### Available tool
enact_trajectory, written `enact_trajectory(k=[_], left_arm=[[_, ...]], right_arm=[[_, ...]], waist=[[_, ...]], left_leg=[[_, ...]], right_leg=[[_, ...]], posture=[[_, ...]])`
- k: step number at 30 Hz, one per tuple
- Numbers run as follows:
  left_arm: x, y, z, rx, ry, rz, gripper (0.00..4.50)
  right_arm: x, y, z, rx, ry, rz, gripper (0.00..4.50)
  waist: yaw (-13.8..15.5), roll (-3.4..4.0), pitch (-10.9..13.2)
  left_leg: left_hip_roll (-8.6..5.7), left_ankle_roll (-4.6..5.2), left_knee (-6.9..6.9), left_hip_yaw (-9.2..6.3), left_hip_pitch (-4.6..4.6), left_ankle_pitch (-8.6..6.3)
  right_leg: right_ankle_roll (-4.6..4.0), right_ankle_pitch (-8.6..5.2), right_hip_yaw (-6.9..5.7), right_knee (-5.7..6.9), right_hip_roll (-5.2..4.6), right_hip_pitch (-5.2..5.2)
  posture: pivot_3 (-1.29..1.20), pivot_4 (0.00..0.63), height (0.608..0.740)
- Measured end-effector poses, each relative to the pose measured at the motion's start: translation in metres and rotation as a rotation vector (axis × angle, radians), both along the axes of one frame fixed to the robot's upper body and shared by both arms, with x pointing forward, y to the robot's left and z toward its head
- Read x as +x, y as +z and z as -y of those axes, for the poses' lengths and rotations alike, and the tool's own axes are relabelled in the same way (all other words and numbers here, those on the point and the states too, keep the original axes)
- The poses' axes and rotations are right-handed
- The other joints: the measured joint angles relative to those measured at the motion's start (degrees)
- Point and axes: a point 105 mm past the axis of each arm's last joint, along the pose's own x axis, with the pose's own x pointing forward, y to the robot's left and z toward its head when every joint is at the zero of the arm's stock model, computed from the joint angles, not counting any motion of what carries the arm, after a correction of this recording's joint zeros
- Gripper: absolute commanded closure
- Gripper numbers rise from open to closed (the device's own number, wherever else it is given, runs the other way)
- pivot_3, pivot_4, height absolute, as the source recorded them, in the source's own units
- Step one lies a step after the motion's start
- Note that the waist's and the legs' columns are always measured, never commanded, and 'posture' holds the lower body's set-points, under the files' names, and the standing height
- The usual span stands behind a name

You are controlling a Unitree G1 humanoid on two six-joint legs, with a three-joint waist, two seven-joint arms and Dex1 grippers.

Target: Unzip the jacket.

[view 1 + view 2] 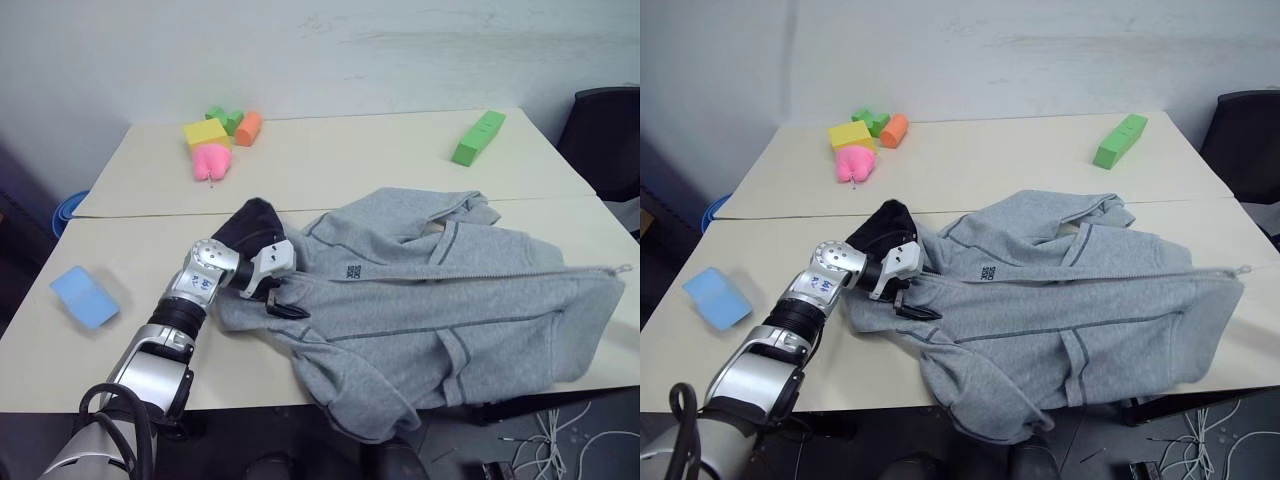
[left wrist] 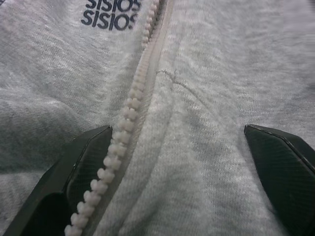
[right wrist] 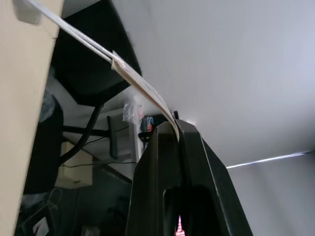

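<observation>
The light-grey jacket (image 1: 440, 300) lies spread over the near table, its dark hood lining (image 1: 250, 225) at the left and a sleeve hanging over the front edge. Its white zipper (image 2: 129, 105) runs from the collar to a white slider (image 1: 624, 268) at the far right. My left gripper (image 2: 179, 147) is open and rests on the fleece by the collar, with its black fingers (image 1: 285, 305) on either side of the zipper teeth. My right gripper (image 3: 177, 125) is shut on a thin pale strip (image 3: 133, 78) that stretches tight back toward the table edge.
Yellow, green, orange and pink foam blocks (image 1: 215, 140) sit at the back left, and a green block (image 1: 478, 137) at the back right. A blue sponge (image 1: 85, 296) lies near the left edge. A black chair (image 1: 605, 140) stands at the right, with cables (image 1: 560, 440) on the floor.
</observation>
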Motion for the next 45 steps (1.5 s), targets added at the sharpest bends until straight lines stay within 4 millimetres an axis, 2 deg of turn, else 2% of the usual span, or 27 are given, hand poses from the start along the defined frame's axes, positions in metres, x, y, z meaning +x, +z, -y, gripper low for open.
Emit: enact_trajectory(k=[5,7,9,13,17,20,21,23,25,27,29,33,36,42,44,45], left_arm=[[-0.001,0.0,0.0,-0.001,-0.001,0.009,0.0],[-0.001,-0.001,0.001,0.001,0.0,0.015,0.0],[-0.001,-0.001,0.002,0.003,-0.004,0.023,0.0],[-0.002,-0.002,0.002,0.004,-0.008,0.03,0.0],[-0.002,-0.004,-0.002,0.011,-0.005,0.033,0.0],[-0.003,-0.005,-0.006,0.021,-0.007,0.045,0.0],[-0.003,-0.005,-0.006,0.021,-0.01,0.051,0.0],[-0.004,-0.007,-0.009,0.026,-0.008,0.053,0.0],[-0.003,-0.007,-0.011,0.03,-0.004,0.054,0.0],[-0.003,-0.009,-0.012,0.031,-0.002,0.052,0.0],[-0.003,-0.009,-0.013,0.031,-0.004,0.058,0.0],[-0.003,-0.009,-0.013,0.031,-0.006,0.063,0.0],[-0.003,-0.009,-0.013,0.031,-0.011,0.068,0.0],[-0.004,-0.009,-0.015,0.036,-0.015,0.07,0.0],[-0.004,-0.01,-0.017,0.05,-0.018,0.07,0.0],[-0.004,-0.01,-0.018,0.056,-0.021,0.069,0.0]], right_arm=[[0.006,0.015,0.002,0.025,0.007,0.118,4.49],[0.011,0.028,0.001,0.09,0.025,0.221,4.49],[0.016,0.033,0.001,0.173,0.049,0.269,4.49],[0.024,0.022,0.001,0.374,0.093,0.318,4.49],[0.025,0.017,-0.001,0.373,0.103,0.273,4.49],[0.027,-0.006,0.002,0.473,0.076,0.156,4.49],[0.025,-0.005,0.001,0.424,0.074,0.149,4.49],[0.025,0.009,-0.011,0.282,0.122,0.167,4.49],[0.028,0.015,-0.017,0.277,0.157,0.148,4.49],[0.03,0.011,-0.019,0.297,0.167,0.114,4.49],[0.028,0.005,-0.013,0.325,0.126,0.099,4.49],[0.024,0.01,-0.009,0.254,0.071,0.133,4.49],[0.02,0.032,-0.014,0.081,0.043,0.226,4.49],[0.021,0.081,-0.031,-0.079,0.126,0.359,4.49],[0.031,0.085,-0.042,-0.067,0.211,0.341,4.49],[0.038,0.081,-0.045,-0.047,0.242,0.301,4.49]], waist=[[0.2,0.03,0.0],[0.2,0.14,-0.1],[0.4,0.14,-0.1],[0.6,0.11,-0.1],[0.4,0.35,-0.2],[0.2,0.15,-0.3],[0.2,0.21,-0.4],[-0.1,0.53,-0.6],[-0.3,0.48,-0.6],[-0.3,0.2,-0.8],[-0.4,0.16,-0.8],[-0.5,0.29,-0.9],[-0.4,0.38,-0.9],[-0.7,0.37,-0.9],[-1.0,0.27,-0.9],[-1.0,0.12,-1.0]], left_leg=[[0.03,-0.06,-0.03,0.04,0.21,-0.02],[0.03,-0.06,-0.03,0.06,0.21,-0.02],[0.08,-0.07,-0.03,0.05,0.21,-0.03],[0.12,-0.07,-0.04,0.03,0.21,-0.06],[0.13,-0.09,-0.2,0.07,0.23,-0.06],[0.13,-0.15,-0.58,0.13,0.28,0.0],[0.1,-0.19,-0.74,0.19,0.31,0.04],[0.08,-0.28,-0.96,0.33,0.47,0.08],[0.15,-0.42,-1.03,0.33,0.52,0.16],[0.2,-0.49,-1.05,0.28,0.55,0.19],[0.19,-0.49,-1.05,0.27,0.54,0.19],[0.21,-0.54,-1.11,0.24,0.54,0.19],[0.19,-0.77,-1.16,0.25,0.54,0.09],[0.2,-0.82,-1.26,0.25,0.57,0.13],[0.2,-0.72,-1.43,0.25,0.68,0.32],[0.19,-0.76,-1.58,0.25,0.79,0.39]], right_leg=[[-0.01,-0.02,0.06,0.0,0.01,-0.01],[-0.01,-0.02,0.1,0.0,0.01,-0.03],[-0.02,-0.02,0.07,-0.01,0.03,-0.04],[-0.03,-0.03,0.07,-0.03,0.03,-0.04],[-0.1,-0.06,0.09,-0.04,0.03,-0.06],[-0.13,-0.08,0.15,-0.08,0.03,0.01],[-0.14,-0.08,0.18,-0.11,0.02,-0.03],[-0.15,-0.12,0.28,-0.12,0.04,-0.05],[-0.18,-0.14,0.28,-0.09,0.13,-0.04],[-0.28,-0.19,0.22,-0.02,0.16,-0.03],[-0.28,-0.19,0.24,-0.02,0.15,-0.04],[-0.41,-0.26,0.22,0.0,0.12,-0.09],[-0.44,-0.28,0.23,0.0,0.12,-0.12],[-0.48,-0.31,0.21,-0.03,0.13,-0.12],[-0.49,-0.32,0.21,-0.04,0.14,-0.05],[-0.52,-0.34,0.21,-0.06,0.14,-0.02]], posture=[[0.0,0.15,0.74],[0.0,0.15,0.74],[0.0,0.15,0.74],[0.0,0.15,0.74],[0.0,0.15,0.74],[0.0,0.15,0.74],[0.0,0.15,0.74],[0.0,0.15,0.74],[0.0,0.15,0.74],[0.0,0.15,0.74],[0.0,0.15,0.74],[0.0,0.15,0.74],[0.0,0.15,0.74],[0.0,0.15,0.74],[0.0,0.15,0.74],[0.0,0.15,0.74]])
